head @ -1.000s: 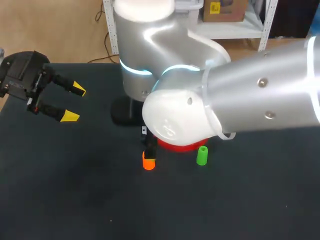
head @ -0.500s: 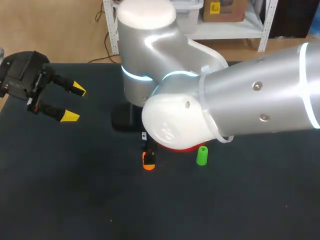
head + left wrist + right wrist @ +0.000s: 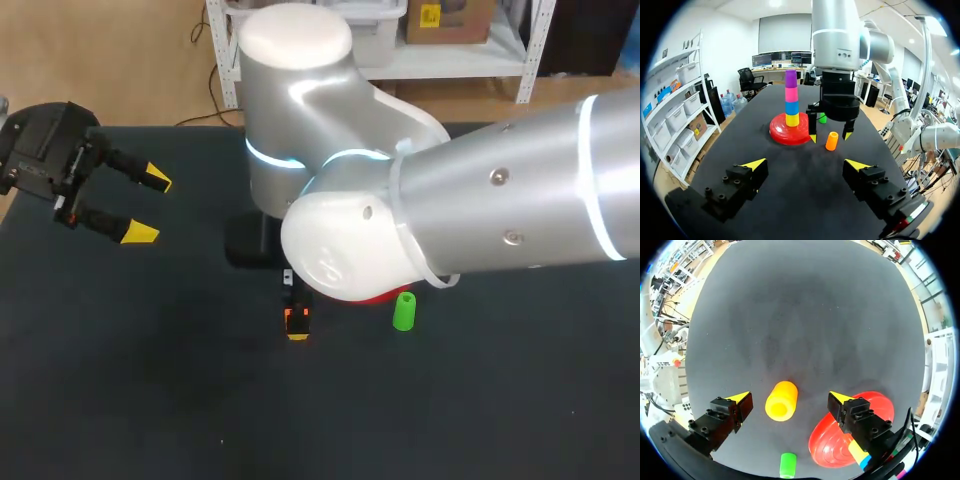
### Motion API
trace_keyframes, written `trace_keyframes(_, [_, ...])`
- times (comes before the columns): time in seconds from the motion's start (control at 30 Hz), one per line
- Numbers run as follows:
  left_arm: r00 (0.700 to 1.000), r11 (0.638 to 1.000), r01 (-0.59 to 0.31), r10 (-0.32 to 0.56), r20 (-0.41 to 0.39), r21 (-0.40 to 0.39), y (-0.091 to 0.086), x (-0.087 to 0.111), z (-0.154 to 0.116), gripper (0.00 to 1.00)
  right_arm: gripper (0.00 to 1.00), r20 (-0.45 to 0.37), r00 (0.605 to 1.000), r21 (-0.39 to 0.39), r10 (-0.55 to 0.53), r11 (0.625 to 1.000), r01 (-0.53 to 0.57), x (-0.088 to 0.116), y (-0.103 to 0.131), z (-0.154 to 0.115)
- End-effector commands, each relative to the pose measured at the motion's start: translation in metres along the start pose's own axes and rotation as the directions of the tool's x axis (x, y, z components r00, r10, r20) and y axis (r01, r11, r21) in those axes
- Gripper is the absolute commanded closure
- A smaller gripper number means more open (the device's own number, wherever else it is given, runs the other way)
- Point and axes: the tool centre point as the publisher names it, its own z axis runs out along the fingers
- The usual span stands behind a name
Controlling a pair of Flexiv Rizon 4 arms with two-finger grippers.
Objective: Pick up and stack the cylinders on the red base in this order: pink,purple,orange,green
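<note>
Right wrist view: the right gripper (image 3: 789, 396) is spread wide with nothing in it, one finger on either side of the orange cylinder (image 3: 781, 400), neither touching. The cylinder stands upright on the table just beside the red base (image 3: 830, 445), whose stack tops out with the purple cylinder (image 3: 791, 78). It looks like light, hard, smooth plastic to me, so I'd pinch the round sides squarely at mid-height or it'll tip. The left gripper (image 3: 140, 205) sits open and empty, well away.

The right arm (image 3: 480, 220) is swinging slightly left and sinking, lowering the right gripper (image 3: 790, 398) over the orange cylinder (image 3: 781, 400). From above, the cylinder is slipping further out of sight beneath the gripper.
</note>
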Motion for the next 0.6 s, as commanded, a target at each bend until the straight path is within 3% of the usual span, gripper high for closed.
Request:
trace_keyframes(0.03, [1.000,1.000,-0.002,0.002,0.002,-0.001,0.0000,0.0009,-0.0001,0.00,0.00,0.008,1.000,-0.002,0.001,1.000,-0.001,0.0014,-0.0002,0.0006])
trace_keyframes(0.17, [1.000,1.000,-0.002,0.002,0.002,-0.001,0.0000,0.0009,-0.0001,0.00,0.00,0.008,1.000,-0.007,0.004,1.000,-0.003,0.0014,-0.0010,0.0012])
trace_keyframes(0.2, [1.000,1.000,-0.002,0.002,0.002,-0.001,0.0000,0.0009,-0.0001,0.00,0.22,0.006,1.000,-0.012,0.003,1.000,-0.003,0.0015,-0.0013,0.0017])
trace_keyframes(0.23, [1.000,1.000,-0.002,0.002,0.002,-0.001,0.0000,0.0009,-0.0001,0.00,0.60,0.005,1.000,-0.015,0.002,1.000,-0.002,0.0017,-0.0014,0.0022])
trace_keyframes(0.27, [1.000,1.000,-0.002,0.002,0.002,-0.001,0.0000,0.0009,-0.0001,0.00,0.84,-0.002,1.000,-0.019,0.000,1.000,0.000,0.0020,-0.0013,0.0033])
trace_keyframes(0.3, [1.000,1.000,-0.002,0.002,0.002,-0.001,0.0000,0.0009,-0.0001,0.00,1.00,-0.007,1.000,-0.021,-0.001,1.000,0.001,0.0022,-0.0013,0.0041])
trace_keyframes(0.6, [1.000,1.000,-0.002,0.002,0.002,-0.001,0.0000,0.0009,-0.0001,0.00,1.00,-0.014,1.000,-0.024,0.006,1.000,-0.006,0.0037,-0.0013,0.0047])
